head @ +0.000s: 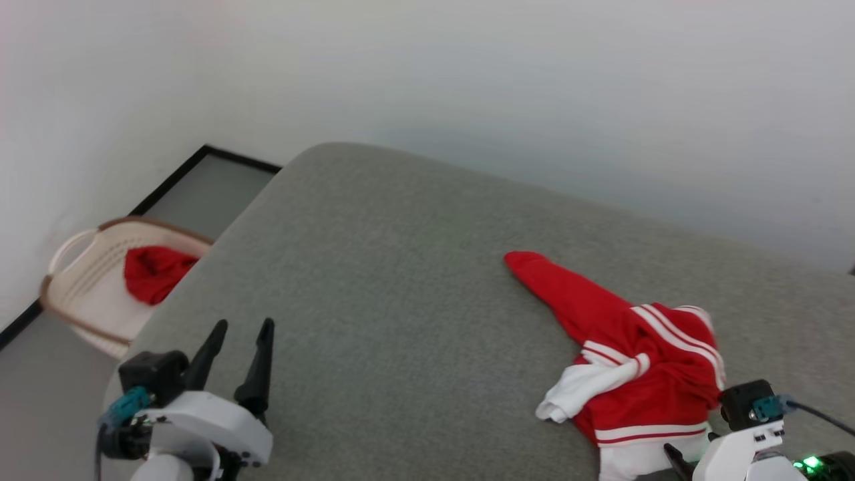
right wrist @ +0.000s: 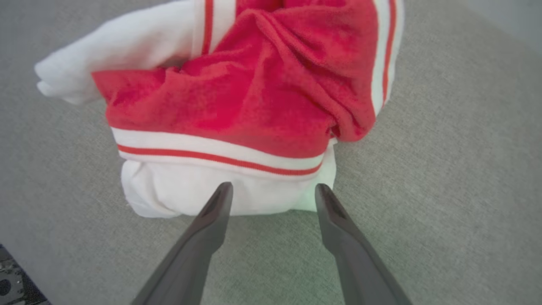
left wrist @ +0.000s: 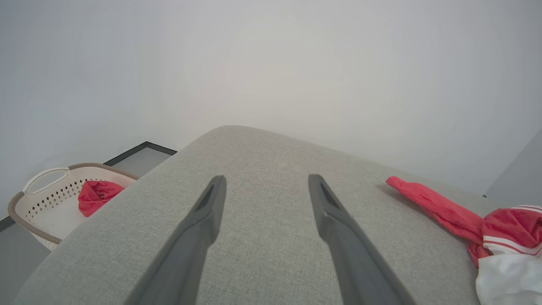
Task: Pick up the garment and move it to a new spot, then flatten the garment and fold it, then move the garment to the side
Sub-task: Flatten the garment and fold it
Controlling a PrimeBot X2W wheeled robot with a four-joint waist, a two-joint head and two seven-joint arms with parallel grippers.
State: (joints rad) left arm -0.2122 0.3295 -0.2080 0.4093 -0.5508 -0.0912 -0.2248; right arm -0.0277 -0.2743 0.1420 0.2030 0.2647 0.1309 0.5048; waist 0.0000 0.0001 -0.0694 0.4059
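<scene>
Sprawling on the broad grey woven-fabric cushion, the crumpled red jersey shirt with white sleeves lies near its right edge. The right gripper, fingers spread, should straddle a thick bunch before closing. The left gripper hovers spread, well apart.

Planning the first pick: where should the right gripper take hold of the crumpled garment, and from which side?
Probably the white sleeve bunched at the garment's near edge, approached low from the robot's side: it forms a thick raised fold, and the open right gripper points straight at it.
</scene>
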